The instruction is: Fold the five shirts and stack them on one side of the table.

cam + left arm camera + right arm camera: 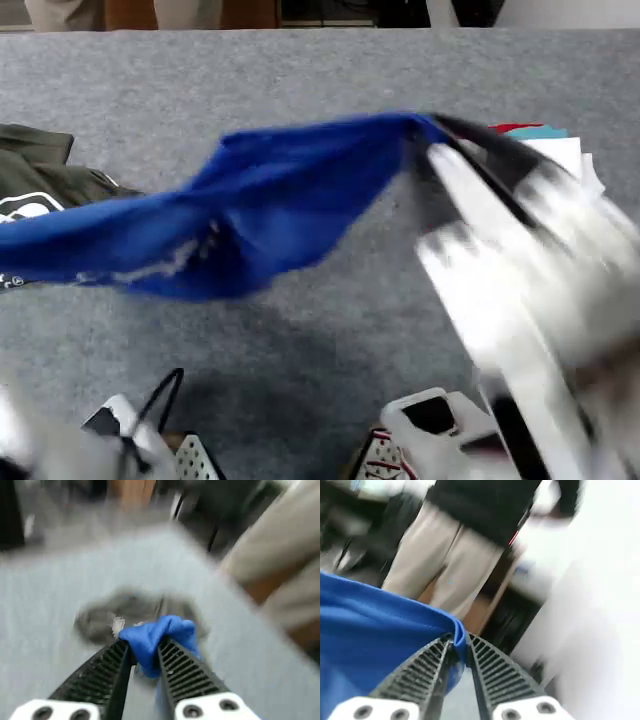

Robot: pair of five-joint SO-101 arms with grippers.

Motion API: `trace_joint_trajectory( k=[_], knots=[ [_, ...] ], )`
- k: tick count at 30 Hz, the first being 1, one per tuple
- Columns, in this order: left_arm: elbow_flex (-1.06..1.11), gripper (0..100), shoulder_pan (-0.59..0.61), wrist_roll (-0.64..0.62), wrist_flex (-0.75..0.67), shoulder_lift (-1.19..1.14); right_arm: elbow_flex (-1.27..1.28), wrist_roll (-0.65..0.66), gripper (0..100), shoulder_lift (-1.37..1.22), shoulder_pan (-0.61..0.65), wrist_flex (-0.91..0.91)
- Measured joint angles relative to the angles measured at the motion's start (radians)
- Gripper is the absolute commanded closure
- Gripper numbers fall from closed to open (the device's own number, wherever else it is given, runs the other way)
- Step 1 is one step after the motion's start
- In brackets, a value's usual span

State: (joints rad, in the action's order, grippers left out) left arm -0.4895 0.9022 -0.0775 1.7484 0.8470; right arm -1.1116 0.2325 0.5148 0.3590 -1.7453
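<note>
Over the grey table [300, 60], left bare across its middle, the blue shirt [270, 200] is held stretched, with a dark shirt [40, 175] and a folded stack [560, 150] laid at the table's opposite edges, and the blue shirt's ends are pinched tight by the left gripper [144, 647] and right gripper [460, 640].

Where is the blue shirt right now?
In the high view the blue shirt spans the table, held by the left gripper and right gripper, between a dark shirt at left and the stack at right.
</note>
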Motion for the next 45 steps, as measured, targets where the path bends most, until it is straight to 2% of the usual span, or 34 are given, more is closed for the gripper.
trace_joint_trajectory(
  k=[5, 9, 16, 22, 27, 31, 34, 38, 43, 45],
  knots=[
    [-0.232, 98, 0.0, -0.014, 0.0, 0.192, -0.029, 0.052, 99.7, 0.123, -0.017, 0.074],
    [-0.226, 98, 0.0, -0.046, 0.0, 0.367, -0.031, 0.06, 99.7, 0.201, -0.017, 0.166],
    [0.074, 98, -0.005, -0.049, 0.0, 0.512, -0.02, 0.066, 99.7, 0.252, -0.017, 0.255],
    [0.255, 98, -0.005, -0.049, -0.038, 0.52, 0.11, 0.153, 99.7, 0.252, -0.017, 0.264],
    [0.431, 98, -0.005, -0.049, -0.117, 0.529, 0.181, 0.173, 99.7, 0.247, -0.017, 0.308],
    [0.555, 98, -0.006, -0.051, -0.109, 0.529, 0.238, 0.186, 99.7, 0.247, -0.017, 0.308],
    [0.697, 98, -0.029, -0.051, -0.094, 0.531, 0.354, 0.198, 99.7, 0.245, -0.015, 0.308],
    [0.913, 97, -0.133, -0.011, -0.149, 0.526, 0.621, 0.224, 99.7, 0.244, 0.032, 0.351],
    [0.993, 77, -0.222, 0.086, -0.216, 0.526, 1.016, 0.227, 99.7, 0.226, 0.058, 0.532],
    [1.017, 75, -0.229, 0.1, -0.224, 0.526, 1.166, 0.227, 99.7, 0.221, 0.057, 0.617]
  ],
)
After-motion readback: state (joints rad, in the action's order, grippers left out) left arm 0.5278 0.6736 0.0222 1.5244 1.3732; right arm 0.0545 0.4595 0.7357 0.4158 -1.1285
